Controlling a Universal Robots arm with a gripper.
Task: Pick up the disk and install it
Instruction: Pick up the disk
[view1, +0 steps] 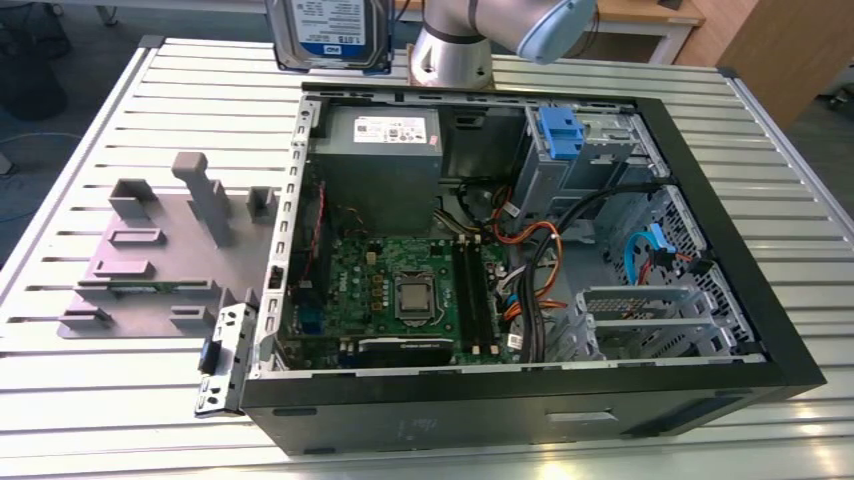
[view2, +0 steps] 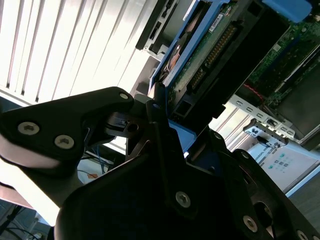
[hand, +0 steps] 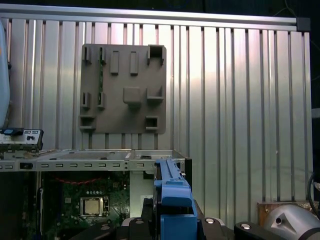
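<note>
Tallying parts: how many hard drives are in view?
1: the disk, in the air beyond the far wall of the computer case in the exterior view. Others may be hidden in its bays.

One disk (view1: 327, 30), one computer case (view1: 534, 412), one plate (view1: 150, 264).

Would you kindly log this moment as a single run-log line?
gripper: jaws shut on disk | disk: upright, aloft outside open computer case | install: not yet done
</note>
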